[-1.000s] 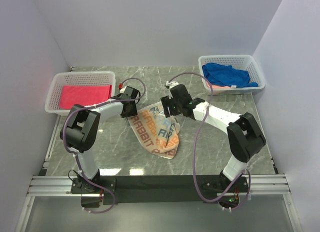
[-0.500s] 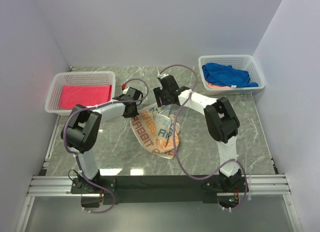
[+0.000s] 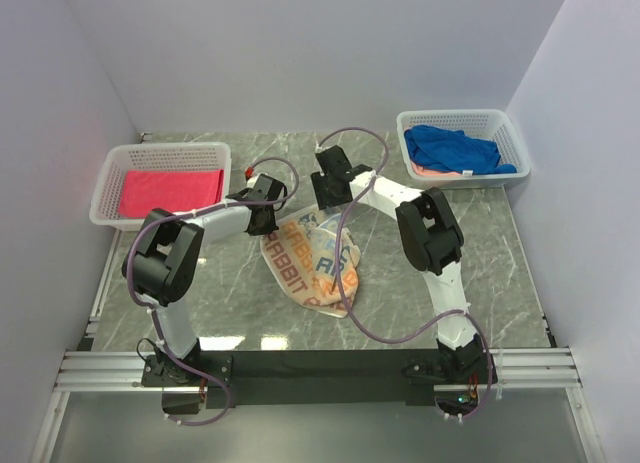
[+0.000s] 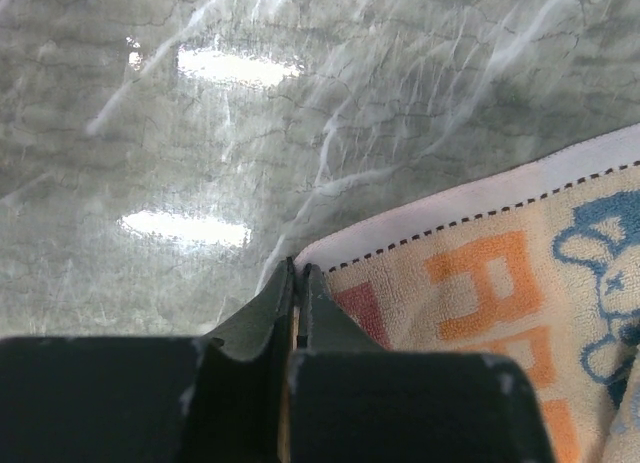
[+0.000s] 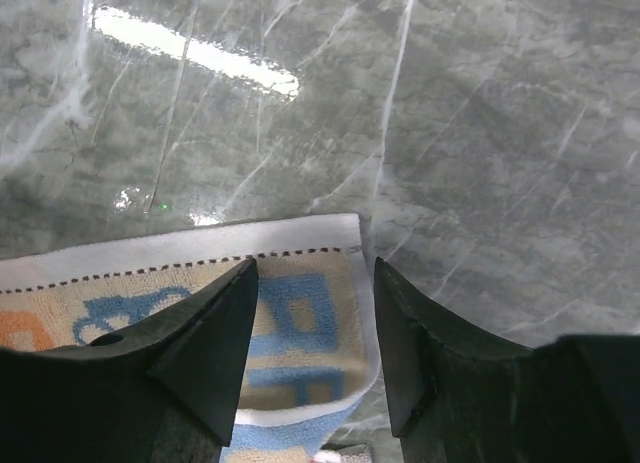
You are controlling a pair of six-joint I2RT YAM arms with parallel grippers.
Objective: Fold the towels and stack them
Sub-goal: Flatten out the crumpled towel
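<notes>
One printed towel [image 3: 315,268] on glossy grey marble tabletop [image 3: 228,295], plain pale walls [image 3: 300,53]

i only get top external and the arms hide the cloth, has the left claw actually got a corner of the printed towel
Observer: yes. The left wrist view shows the left claw shut, pinching the printed towel at its white hemmed corner.
Operator: and the right one
Observer: the right claw is open. Its fingers straddle another hemmed corner with blue letters face up, and they are not closed on it.
</notes>
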